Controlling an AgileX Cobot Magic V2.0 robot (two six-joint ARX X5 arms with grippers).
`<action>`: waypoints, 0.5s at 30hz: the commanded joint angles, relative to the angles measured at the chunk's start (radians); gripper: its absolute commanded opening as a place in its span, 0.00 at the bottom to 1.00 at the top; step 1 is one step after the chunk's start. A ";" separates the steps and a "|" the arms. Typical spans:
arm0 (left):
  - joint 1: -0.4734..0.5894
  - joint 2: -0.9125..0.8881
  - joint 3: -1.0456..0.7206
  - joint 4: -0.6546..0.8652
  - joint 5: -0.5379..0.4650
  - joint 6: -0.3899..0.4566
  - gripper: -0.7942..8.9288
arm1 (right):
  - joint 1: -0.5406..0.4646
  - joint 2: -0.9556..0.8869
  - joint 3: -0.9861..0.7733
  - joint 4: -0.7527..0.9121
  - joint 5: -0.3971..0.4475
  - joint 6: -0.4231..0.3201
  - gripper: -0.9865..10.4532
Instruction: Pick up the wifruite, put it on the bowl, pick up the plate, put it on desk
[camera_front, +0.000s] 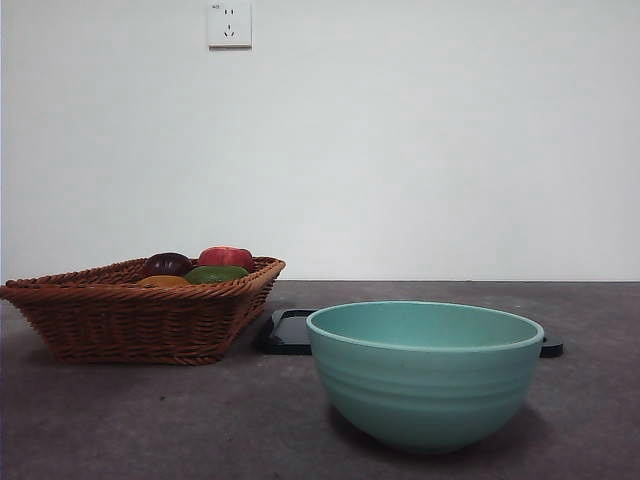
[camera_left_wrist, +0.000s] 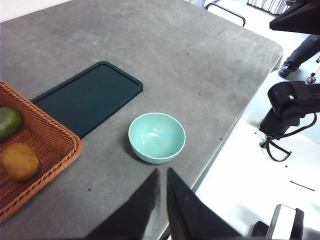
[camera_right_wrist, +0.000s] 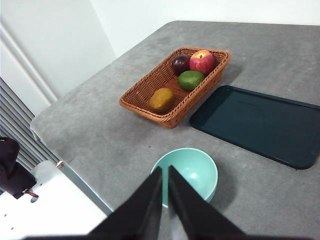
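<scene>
From the front view you see no arm at all. The brown basket (camera_front: 140, 310) sits on the table (camera_front: 150, 430), and the mint-green bowl (camera_front: 425, 375) stands near you, just beside it. A dark flat tray (camera_front: 285, 333) lies behind the bowl. The wifruite (camera_front: 163, 282) only peeks over the basket rim, next to a green fruit (camera_front: 215, 273), a dark purple fruit (camera_front: 166, 264) and a red apple (camera_front: 226, 257).

In the left wrist view, your left pincer (camera_left_wrist: 161, 175) hangs high over the table edge with its jaws almost touching, holding nothing. The bowl (camera_left_wrist: 157, 137) is just past its tips. The wifruite (camera_left_wrist: 20, 161) lies in the basket (camera_left_wrist: 45, 140), off to one side of the pincer and the bowl. The tray (camera_left_wrist: 87, 95) lies beyond the bowl.

In the right wrist view, your right pincer (camera_right_wrist: 164, 175) is narrow too, and empty. The bowl (camera_right_wrist: 186, 172) sits right under its tips. The wifruite (camera_right_wrist: 161, 100) lies almost straight ahead, in the near end of the basket (camera_right_wrist: 150, 102), with its long side running along the basket. The green fruit (camera_right_wrist: 190, 79) is farther back.

I think the right arm has the straighter way to the wifruite. You need to open the jaws first.
</scene>
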 joint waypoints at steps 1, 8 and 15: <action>0.019 0.001 0.012 0.010 0.000 0.005 0.10 | 0.007 0.001 0.014 0.011 0.001 0.004 0.10; 0.206 -0.005 0.002 0.011 0.000 0.005 0.10 | 0.007 0.001 0.014 0.011 0.001 0.004 0.10; 0.435 -0.072 -0.154 0.106 0.000 0.005 0.10 | 0.007 0.001 0.014 0.011 0.001 0.004 0.10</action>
